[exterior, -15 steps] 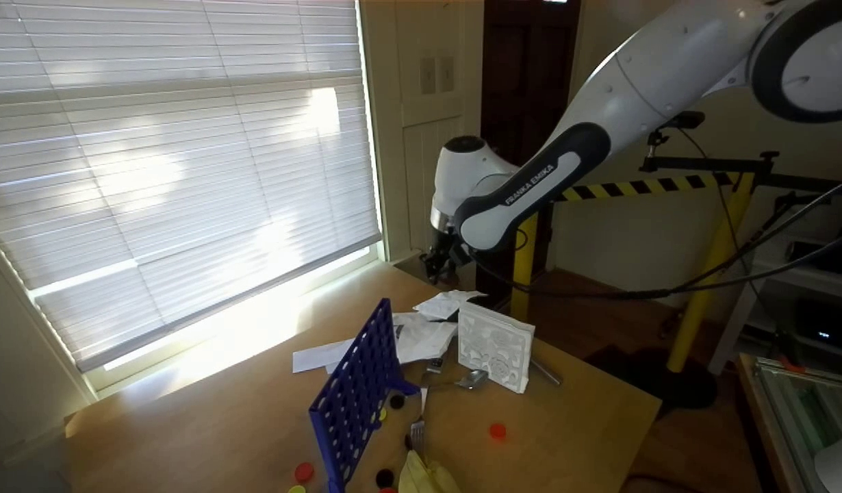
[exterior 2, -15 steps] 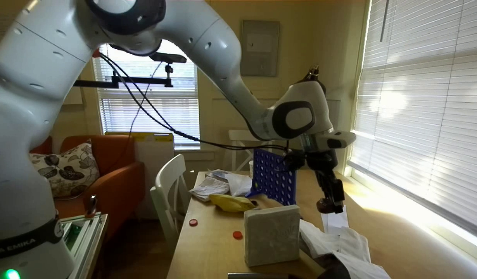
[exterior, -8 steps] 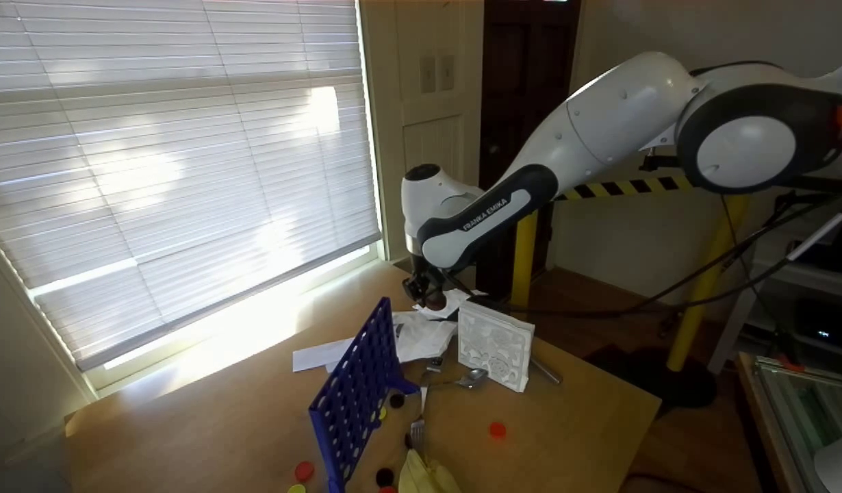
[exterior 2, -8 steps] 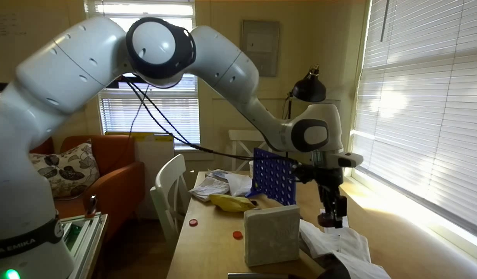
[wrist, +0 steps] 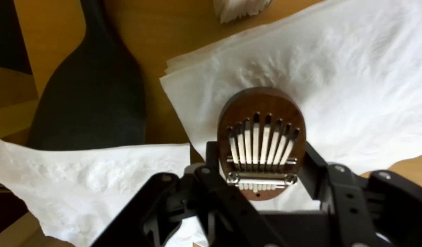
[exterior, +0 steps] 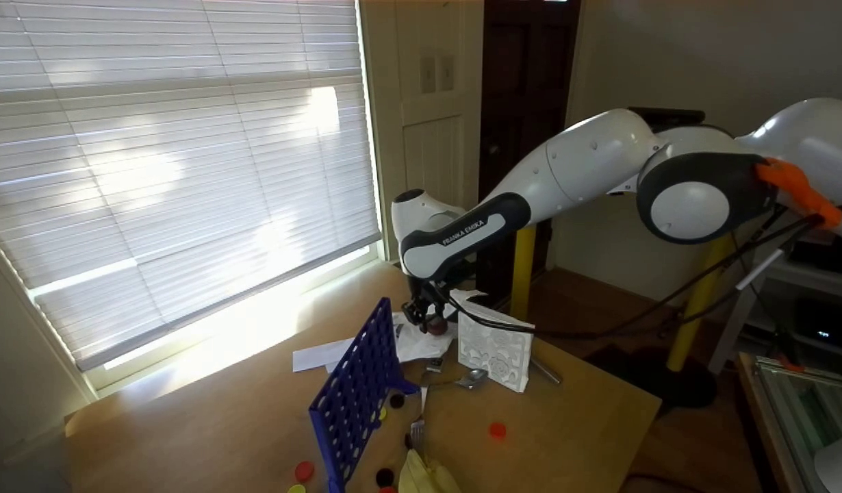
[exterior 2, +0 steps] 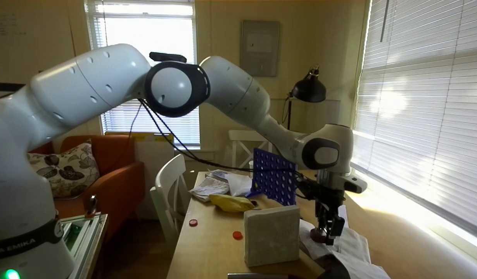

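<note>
Broadly, a white-slatted window [exterior: 181, 150] took up one side of the room, with a dark door [exterior: 524, 82] nearby. Across the scene stretched the white arm [exterior: 589, 161], its forearm lettered FRANKA EMIKA; in an exterior view the base band [exterior 2: 25, 245] showed only part of that name, ending in EMIKA. Faint writing on the wall [exterior 2: 7, 25] was too small to read. The table [exterior 2: 211, 252], of pale wood, ran along the window, with sun falling on its window-side edge. Past its opposite edge were an orange armchair [exterior 2: 118, 186] and a white chair [exterior 2: 172, 170]. A blue grid [exterior 2: 275, 176] stood upright toward the table's middle, and a carved white block [exterior: 495, 349] stood near the edge at the door end. White sheets [wrist: 351, 75] and a black spatula [wrist: 94, 92] lay by that same edge. Over the sheets hung the gripper [wrist: 262, 157], its fingers closed against both sides of a brown wooden thumb piano [wrist: 261, 144] with metal tines; whether this touched the sheets could not be told. Smallest of all, two red discs [exterior 2: 237, 235] lay toward the edge beside the white chair.
</note>
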You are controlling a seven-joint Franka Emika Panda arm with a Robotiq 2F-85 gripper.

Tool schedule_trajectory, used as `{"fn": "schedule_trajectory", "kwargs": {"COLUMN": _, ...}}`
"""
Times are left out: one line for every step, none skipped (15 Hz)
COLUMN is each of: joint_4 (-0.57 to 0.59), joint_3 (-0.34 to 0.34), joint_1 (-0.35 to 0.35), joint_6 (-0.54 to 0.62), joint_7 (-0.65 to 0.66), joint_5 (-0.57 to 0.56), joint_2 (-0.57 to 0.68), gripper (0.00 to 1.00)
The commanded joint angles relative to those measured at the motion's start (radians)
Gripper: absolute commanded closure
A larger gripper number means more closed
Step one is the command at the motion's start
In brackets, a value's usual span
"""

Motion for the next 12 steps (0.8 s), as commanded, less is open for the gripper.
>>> {"fn": "schedule_trajectory", "kwargs": {"joint_4": 0.167, "joint_3": 0.028, "joint_1": -0.035, "joint_6": -0.133, "joint_7": -0.051, "joint_5": 0.048, "joint_2": 0.092, "gripper": 0.16}}
{"fn": "schedule_trajectory", "kwargs": {"joint_4": 0.181, "joint_3": 0.027, "joint_1": -0.034, "joint_6": -0.161, "joint_7": -0.047, "joint_5": 0.050, "joint_2": 0.092, "gripper": 0.10}}
{"fn": "schedule_trajectory", "kwargs": {"joint_4": 0.196, "joint_3": 0.030, "joint_1": -0.035, "joint_6": -0.187, "joint_7": -0.045, "joint_5": 0.053, "joint_2": 0.091, "gripper": 0.02}}
{"fn": "schedule_trajectory", "kwargs": {"joint_4": 0.207, "joint_3": 0.031, "joint_1": -0.033, "joint_6": -0.206, "joint_7": -0.048, "joint_5": 0.051, "joint_2": 0.085, "gripper": 0.01}}
{"fn": "schedule_trajectory", "kwargs": {"joint_4": 0.204, "joint_3": 0.032, "joint_1": -0.027, "joint_6": -0.223, "joint_7": -0.048, "joint_5": 0.048, "joint_2": 0.070, "gripper": 0.00}}
{"fn": "schedule_trajectory", "kwargs": {"joint_4": 0.190, "joint_3": 0.030, "joint_1": -0.019, "joint_6": -0.226, "joint_7": -0.044, "joint_5": 0.042, "joint_2": 0.047, "gripper": 0.00}}
{"fn": "schedule_trajectory", "kwargs": {"joint_4": 0.171, "joint_3": 0.039, "joint_1": -0.017, "joint_6": -0.223, "joint_7": -0.039, "joint_5": 0.031, "joint_2": 0.020, "gripper": 0.00}}
{"fn": "schedule_trajectory", "kwargs": {"joint_4": 0.141, "joint_3": 0.041, "joint_1": -0.011, "joint_6": -0.217, "joint_7": -0.039, "joint_5": 0.029, "joint_2": -0.011, "gripper": 0.00}}
{"fn": "schedule_trajectory", "kwargs": {"joint_4": 0.108, "joint_3": 0.047, "joint_1": -0.008, "joint_6": -0.206, "joint_7": -0.042, "joint_5": 0.030, "joint_2": -0.046, "gripper": 0.00}}
{"fn": "schedule_trajectory", "kwargs": {"joint_4": 0.065, "joint_3": 0.050, "joint_1": -0.005, "joint_6": -0.196, "joint_7": -0.045, "joint_5": 0.028, "joint_2": -0.086, "gripper": 0.00}}
{"fn": "schedule_trajectory", "kwargs": {"joint_4": 0.023, "joint_3": 0.043, "joint_1": 0.004, "joint_6": -0.195, "joint_7": -0.034, "joint_5": 0.017, "joint_2": -0.124, "gripper": 0.00}}
{"fn": "schedule_trajectory", "kwargs": {"joint_4": -0.027, "joint_3": 0.031, "joint_1": 0.013, "joint_6": -0.188, "joint_7": -0.021, "joint_5": 0.005, "joint_2": -0.164, "gripper": 0.00}}
